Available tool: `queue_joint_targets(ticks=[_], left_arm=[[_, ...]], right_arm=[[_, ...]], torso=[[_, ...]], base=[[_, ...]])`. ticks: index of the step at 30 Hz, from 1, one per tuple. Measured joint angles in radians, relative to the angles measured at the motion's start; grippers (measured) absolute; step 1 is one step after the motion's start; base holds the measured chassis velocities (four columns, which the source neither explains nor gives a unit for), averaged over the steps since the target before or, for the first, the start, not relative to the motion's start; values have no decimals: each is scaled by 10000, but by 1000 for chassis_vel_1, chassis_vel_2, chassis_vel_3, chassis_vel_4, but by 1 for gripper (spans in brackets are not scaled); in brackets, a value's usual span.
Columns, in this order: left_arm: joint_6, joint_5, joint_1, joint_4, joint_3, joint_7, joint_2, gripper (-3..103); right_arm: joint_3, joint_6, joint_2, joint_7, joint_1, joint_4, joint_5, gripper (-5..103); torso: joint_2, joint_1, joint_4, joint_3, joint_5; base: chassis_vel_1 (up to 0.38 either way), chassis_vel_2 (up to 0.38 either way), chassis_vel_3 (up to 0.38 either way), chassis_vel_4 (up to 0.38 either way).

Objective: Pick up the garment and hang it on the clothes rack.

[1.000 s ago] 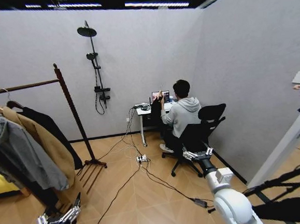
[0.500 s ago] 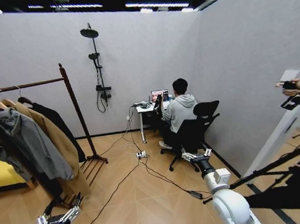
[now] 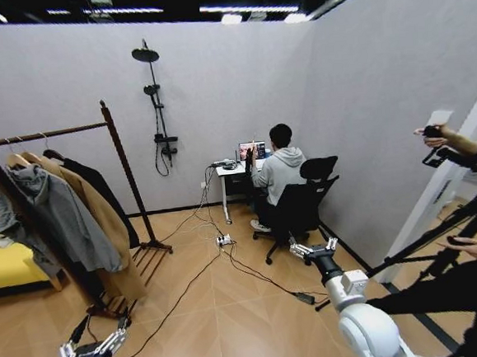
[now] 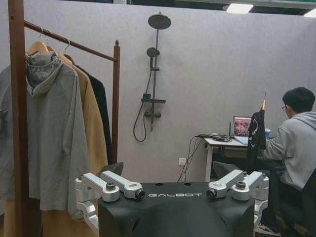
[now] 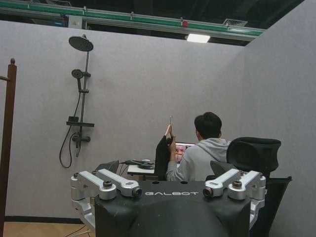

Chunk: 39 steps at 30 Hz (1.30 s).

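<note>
The clothes rack (image 3: 118,159) stands at the left, a dark reddish-brown wooden frame with a top bar (image 4: 74,43). On it hangs a long black piece of clothing, behind a tan coat (image 3: 93,223) and a grey hooded sweatshirt (image 3: 51,214). In the left wrist view the garment (image 4: 101,111) shows at the right, black, on a hanger in a seated person's hand. My left gripper (image 3: 93,349) is low at the front left, open and holding nothing, well short of the rack. My right gripper (image 3: 313,249) is open and holding nothing at the front right. Both also show in the wrist views, left gripper (image 4: 173,187) and right gripper (image 5: 168,187).
A person sits on an office chair (image 3: 303,211) at a small white desk (image 3: 230,179) by the back wall, holding up the black garment on a hanger. Cables (image 3: 229,270) trail over the wooden floor. A yellow sofa (image 3: 5,263) stands behind the rack. Tripods and people's hands (image 3: 467,247) are at the right.
The camera has moved: the whole picture has shifted, and more of the rack and its clothes now shows at the left. Both grippers keep their places and stay open.
</note>
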Motion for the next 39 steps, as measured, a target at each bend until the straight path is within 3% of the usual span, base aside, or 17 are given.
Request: queue_joint_targets(ticks=[21,30,33,36,38,39], left_arm=[[0,0,1,0,0,-3,0,100],[0,0,0,1,1,-2,0,100],[0,0,0,0,0,-3,0,100],[0,0,0,0,0,-4,0,100],[0,0,0,0,0,-4,0,100],[0,0,0,0,0,-4,0,100]], right_arm=[[48,106,58,-164,-130,-106,308,100],[655,96,848,-844,-1274,-275,1141,100],[940,364,1249,-1128,-1899,-717,819,100],[1746,1519,1978,-2028,-2921,-1904,-313,100],[1954,2393,2099,-2179,-3238,-2557,-571,100],[1954,2393,2099,-2179,-3238,-2557,-571,100]], torso=[[0,0,0,1,2],[0,3,1,0,0],[0,0,-1,0,4],[0,0,-5,0,3],[0,0,-4,0,3],[0,0,-4,0,3]], base=[[87,-91,-80,89],[0,0,0,0],[0,0,0,0],[0,0,0,0],[0,0,0,0],[0,0,0,0]])
